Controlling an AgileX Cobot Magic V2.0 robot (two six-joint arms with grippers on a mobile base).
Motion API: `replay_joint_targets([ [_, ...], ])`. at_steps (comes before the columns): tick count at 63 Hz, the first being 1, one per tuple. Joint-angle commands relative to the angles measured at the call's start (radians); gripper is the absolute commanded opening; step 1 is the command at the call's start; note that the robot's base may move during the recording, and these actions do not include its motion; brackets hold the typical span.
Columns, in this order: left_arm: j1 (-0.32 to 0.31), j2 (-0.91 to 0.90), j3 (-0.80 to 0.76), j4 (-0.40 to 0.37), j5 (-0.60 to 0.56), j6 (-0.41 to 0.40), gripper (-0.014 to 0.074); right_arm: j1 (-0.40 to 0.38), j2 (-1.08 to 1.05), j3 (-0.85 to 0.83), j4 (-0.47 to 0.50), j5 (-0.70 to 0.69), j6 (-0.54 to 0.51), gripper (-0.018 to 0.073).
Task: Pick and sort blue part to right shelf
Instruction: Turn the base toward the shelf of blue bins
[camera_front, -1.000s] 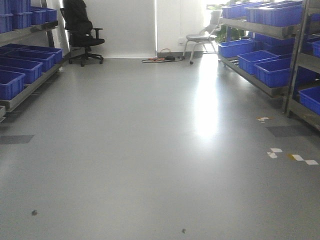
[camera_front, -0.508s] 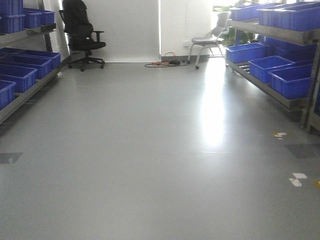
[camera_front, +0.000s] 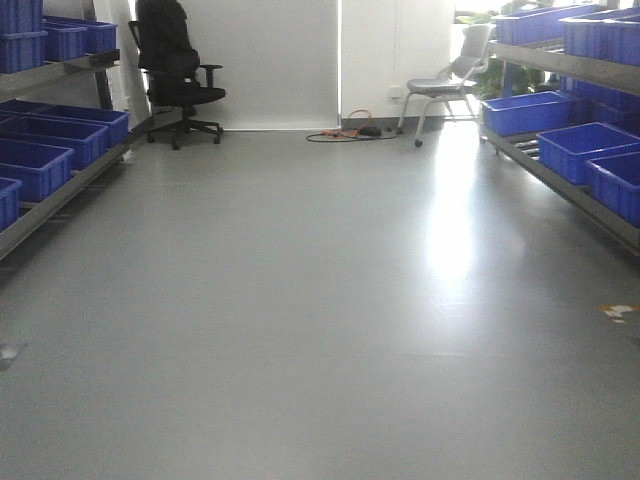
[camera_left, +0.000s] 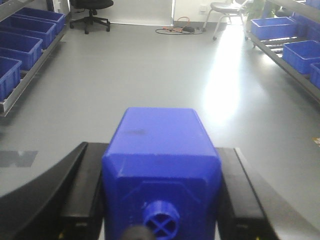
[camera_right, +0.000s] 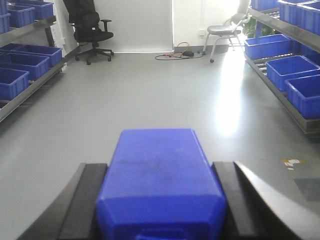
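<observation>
The right gripper (camera_right: 159, 167) pinches the blue part (camera_right: 159, 190) between its two black fingers (camera_right: 90, 200), near the camera. The left gripper (camera_left: 159, 150) pinches another blue block (camera_left: 160, 170) with a small round knob (camera_left: 161, 222). The right shelf (camera_front: 560, 188) with blue bins (camera_front: 585, 150) stands along the right side, well apart from both.

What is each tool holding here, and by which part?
The left tool clamps a knobbed blue block by its two side faces; the right tool clamps the blue part likewise, by its body's sides.
</observation>
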Motion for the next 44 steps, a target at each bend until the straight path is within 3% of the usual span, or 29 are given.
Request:
replay_joint_targets([
  [1, 0.000, 0.007, -0.030, -0.006, -0.090, -0.006, 0.0368, -0.007, 0.005, -0.030, -0.004, -0.093, -0.006, 0.0281],
  [44, 0.000, 0.007, -0.030, -0.006, -0.090, -0.006, 0.0368, -0.007, 0.005, -0.030, -0.004, -0.093, -0.006, 0.0281],
])
